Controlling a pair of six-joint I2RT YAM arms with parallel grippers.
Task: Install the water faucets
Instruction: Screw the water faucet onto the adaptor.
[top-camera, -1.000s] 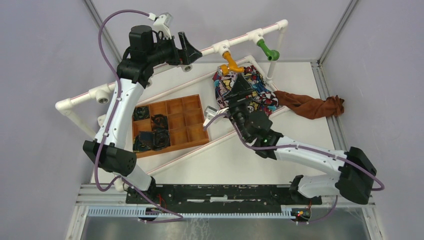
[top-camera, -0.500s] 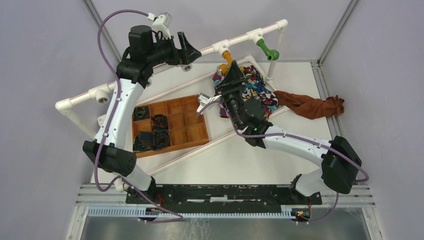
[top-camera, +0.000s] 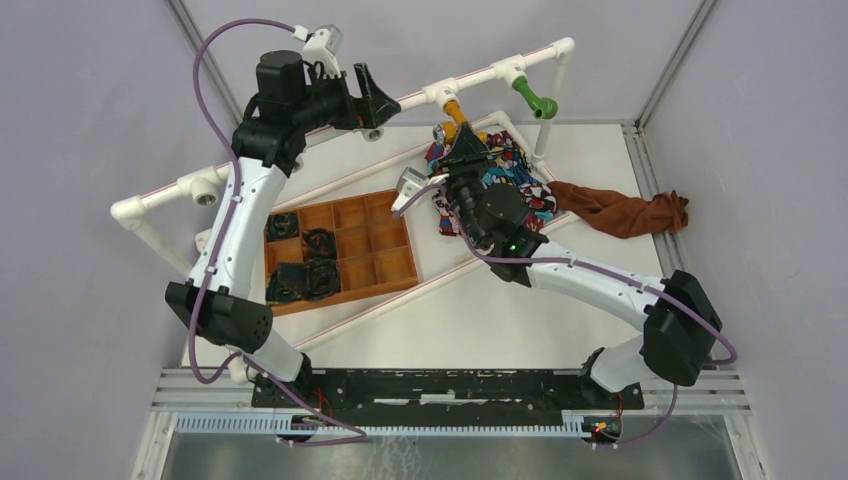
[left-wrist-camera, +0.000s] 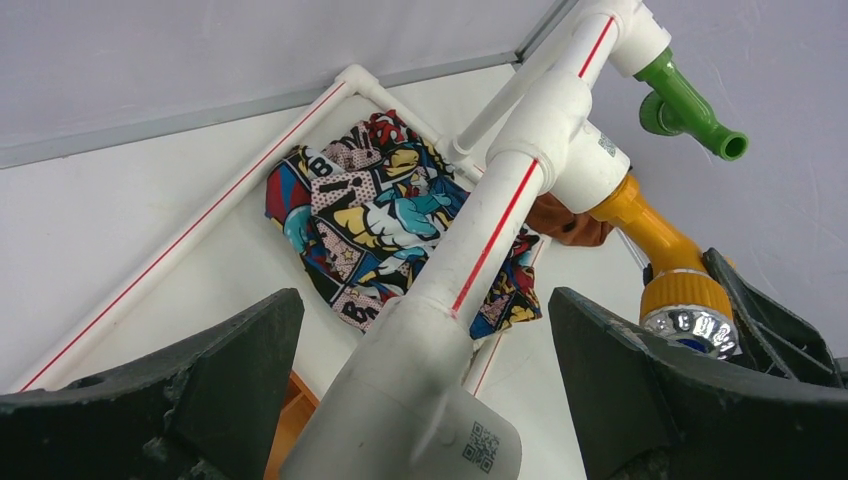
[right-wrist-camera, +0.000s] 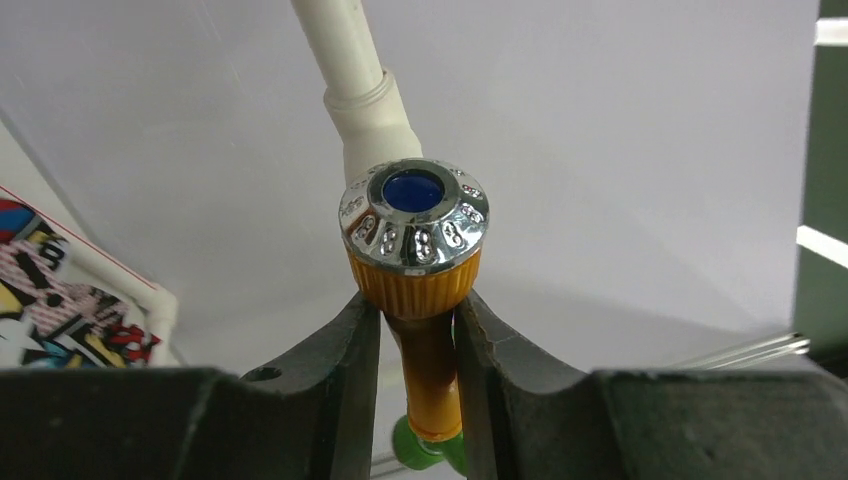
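The right arm has swung forward and up from over the comic-print cloth (top-camera: 500, 185). The right gripper (right-wrist-camera: 418, 305) now sits at the orange-yellow faucet (right-wrist-camera: 414, 255), its fingers pressed against the faucet's neck just below the chrome-capped knob. The left gripper (left-wrist-camera: 425, 300) has not shifted: it straddles the white pipe (left-wrist-camera: 500, 215) with its jaws spread wide and a gap on both sides (so it grips nothing). Both faucets hang from T-fittings on that pipe. The green faucet (top-camera: 537, 102) stands alone near the far end and looks installed. The orange-yellow one is in the next fitting along, though whether it is screwed fully home cannot be told. I judge the job mostly done: what is left is tightening or aligning this second faucet, then letting go.
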